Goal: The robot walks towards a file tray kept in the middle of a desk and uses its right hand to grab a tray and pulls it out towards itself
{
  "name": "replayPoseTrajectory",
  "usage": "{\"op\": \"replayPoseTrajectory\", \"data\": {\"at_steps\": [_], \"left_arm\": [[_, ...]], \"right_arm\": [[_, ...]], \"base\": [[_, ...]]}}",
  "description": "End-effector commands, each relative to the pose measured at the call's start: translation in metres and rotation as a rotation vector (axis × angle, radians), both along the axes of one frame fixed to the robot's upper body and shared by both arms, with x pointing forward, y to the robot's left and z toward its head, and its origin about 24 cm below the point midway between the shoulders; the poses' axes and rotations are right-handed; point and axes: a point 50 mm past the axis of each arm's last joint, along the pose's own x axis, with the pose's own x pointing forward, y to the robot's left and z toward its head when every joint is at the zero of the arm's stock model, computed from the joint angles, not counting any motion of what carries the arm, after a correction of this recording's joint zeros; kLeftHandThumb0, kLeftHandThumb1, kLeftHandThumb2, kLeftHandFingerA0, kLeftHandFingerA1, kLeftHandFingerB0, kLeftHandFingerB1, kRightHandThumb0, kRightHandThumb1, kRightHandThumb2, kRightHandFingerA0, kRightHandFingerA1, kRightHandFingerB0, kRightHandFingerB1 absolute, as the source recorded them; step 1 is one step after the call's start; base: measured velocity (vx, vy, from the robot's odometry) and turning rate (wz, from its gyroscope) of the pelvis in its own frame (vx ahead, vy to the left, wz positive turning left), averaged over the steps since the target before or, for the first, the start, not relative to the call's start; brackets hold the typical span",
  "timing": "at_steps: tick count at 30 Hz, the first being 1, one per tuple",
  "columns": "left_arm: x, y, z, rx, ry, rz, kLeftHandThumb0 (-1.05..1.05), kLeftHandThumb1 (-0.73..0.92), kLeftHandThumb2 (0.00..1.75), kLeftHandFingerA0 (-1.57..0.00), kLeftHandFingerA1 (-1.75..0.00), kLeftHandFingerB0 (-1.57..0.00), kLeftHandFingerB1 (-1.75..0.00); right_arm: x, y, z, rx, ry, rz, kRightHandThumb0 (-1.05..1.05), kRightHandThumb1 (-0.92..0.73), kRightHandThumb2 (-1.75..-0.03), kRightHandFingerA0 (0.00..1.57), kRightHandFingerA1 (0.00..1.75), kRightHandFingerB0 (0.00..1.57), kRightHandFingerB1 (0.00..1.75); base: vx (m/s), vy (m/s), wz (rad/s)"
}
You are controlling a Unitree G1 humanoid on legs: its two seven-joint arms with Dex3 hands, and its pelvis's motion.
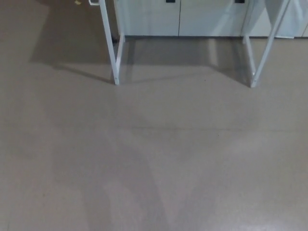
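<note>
Grey-beige smooth floor (154, 159) fills most of the head view, with faint shadows across its lower half. Two white metal desk legs stand in the upper part of the frame: one at upper left (111, 48), one at upper right (260, 53). Behind them, along the top edge, runs a row of pale cabinet doors (192, 17). Neither robot hand appears in frame, so their state cannot be told. File tray: not visible.
</note>
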Motion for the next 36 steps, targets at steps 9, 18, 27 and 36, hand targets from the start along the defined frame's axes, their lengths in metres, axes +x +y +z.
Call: {"op": "replayPoseTrajectory", "data": {"at_steps": [9, 18, 27, 36], "left_arm": [[-0.002, 0.008, 0.005, 0.038, -0.025, -0.032, -0.48, 0.46, 0.69, -0.38, -0.37, -0.3, -0.46], [-0.004, 0.009, 0.004, 0.052, -0.01, -0.04, -0.47, 0.46, 0.68, -0.4, -0.38, -0.34, -0.47], [-0.007, 0.009, 0.004, 0.051, -0.001, -0.043, -0.48, 0.46, 0.68, -0.4, -0.38, -0.34, -0.47], [-0.026, 0.007, 0.002, 0.018, 0.008, -0.061, -0.56, 0.46, 0.67, -0.4, -0.39, -0.31, -0.5]], "right_arm": [[-0.002, 0.0, 0.003, -0.026, -0.007, 0.042, -0.34, -0.66, -0.6, 0.44, 0.46, 0.32, 0.36], [-0.004, 0.002, 0.004, -0.034, 0.001, 0.06, -0.34, -0.67, -0.6, 0.47, 0.45, 0.32, 0.36], [-0.004, 0.004, 0.004, -0.034, 0.013, 0.062, -0.34, -0.67, -0.6, 0.48, 0.45, 0.32, 0.36], [-0.021, 0.0, -0.005, -0.02, 0.071, 0.064, -0.34, -0.67, -0.6, 0.49, 0.45, 0.32, 0.35]], "base": [[0.32, 0.192, 0.0], [0.25, -0.12, 0.12], [0.33, -0.2, 0.14], [0.41, 0.067, -0.16]]}}
